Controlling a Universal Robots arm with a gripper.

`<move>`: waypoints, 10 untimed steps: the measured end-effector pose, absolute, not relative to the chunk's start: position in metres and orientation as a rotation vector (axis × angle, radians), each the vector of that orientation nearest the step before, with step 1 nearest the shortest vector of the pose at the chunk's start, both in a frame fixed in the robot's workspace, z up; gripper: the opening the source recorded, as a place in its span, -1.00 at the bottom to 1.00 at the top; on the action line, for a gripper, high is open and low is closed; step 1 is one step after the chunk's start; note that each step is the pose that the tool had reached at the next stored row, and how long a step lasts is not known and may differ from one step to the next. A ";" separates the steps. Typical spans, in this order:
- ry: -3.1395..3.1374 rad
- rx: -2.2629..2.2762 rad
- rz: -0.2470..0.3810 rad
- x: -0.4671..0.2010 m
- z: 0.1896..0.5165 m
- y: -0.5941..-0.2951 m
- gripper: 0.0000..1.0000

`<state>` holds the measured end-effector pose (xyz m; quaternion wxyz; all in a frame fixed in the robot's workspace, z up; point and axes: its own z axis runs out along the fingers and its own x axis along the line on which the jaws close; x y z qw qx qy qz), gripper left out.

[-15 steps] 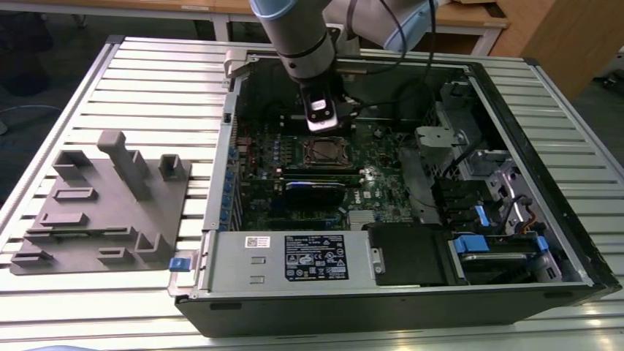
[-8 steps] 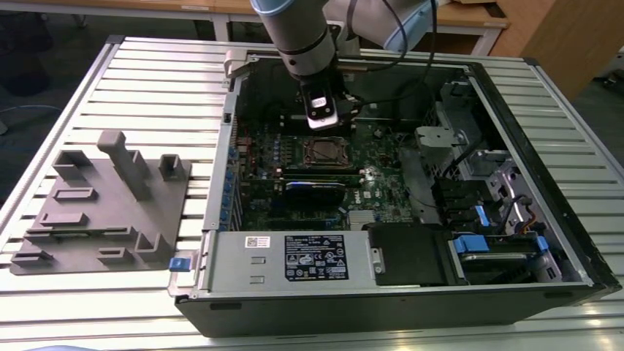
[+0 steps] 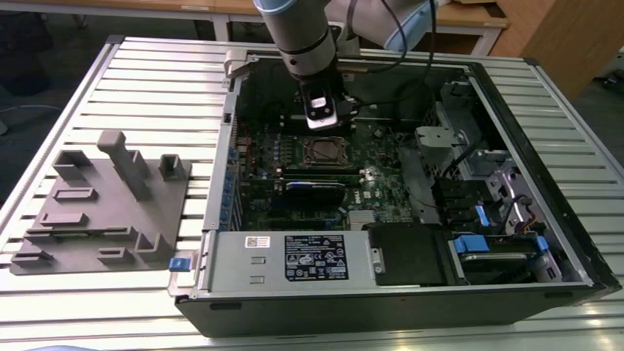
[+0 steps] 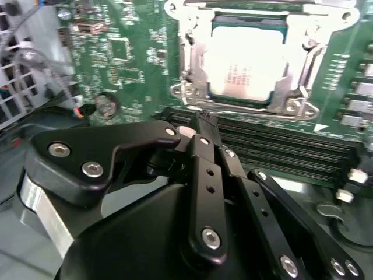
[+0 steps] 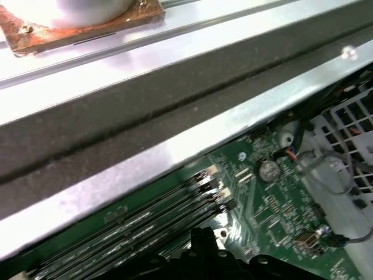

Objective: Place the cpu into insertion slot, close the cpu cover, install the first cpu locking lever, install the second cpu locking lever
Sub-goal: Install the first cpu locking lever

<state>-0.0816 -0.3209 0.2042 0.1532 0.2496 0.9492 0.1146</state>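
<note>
The cpu (image 4: 247, 61), a square chip with a pale metal top, lies in the insertion slot (image 3: 325, 151) on the green motherboard (image 4: 134, 52). The silver cpu cover (image 4: 195, 64) lies flat over it, its window framing the chip. Thin metal lever rods (image 4: 256, 4) run along the socket's sides; I cannot tell whether they are latched. My gripper (image 4: 205, 119) hovers just beside the socket, over the long black memory slots (image 4: 280, 146), touching nothing. Its black fingers (image 4: 207, 175) meet at the tip and hold nothing. In the exterior view the gripper (image 3: 322, 121) hangs just behind the socket.
The open computer case (image 3: 224, 146) lies on a slatted metal table (image 3: 146, 80). The case's metal wall (image 5: 175, 151) stands close beside the memory slots (image 5: 145, 221). A power supply (image 3: 292, 256) and drive bays (image 3: 497, 248) fill the near side. A grey fixture (image 3: 98, 205) sits on the exterior view's left.
</note>
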 end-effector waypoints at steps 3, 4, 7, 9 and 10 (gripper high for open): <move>2.761 0.729 0.311 -0.081 0.204 -0.321 -0.79; 2.773 0.734 0.305 -0.081 0.203 -0.321 -0.79; 2.814 0.747 0.282 -0.081 0.203 -0.321 -0.79; 2.834 0.754 0.272 -0.081 0.203 -0.321 -0.79; 2.847 0.759 0.265 -0.081 0.202 -0.321 -0.79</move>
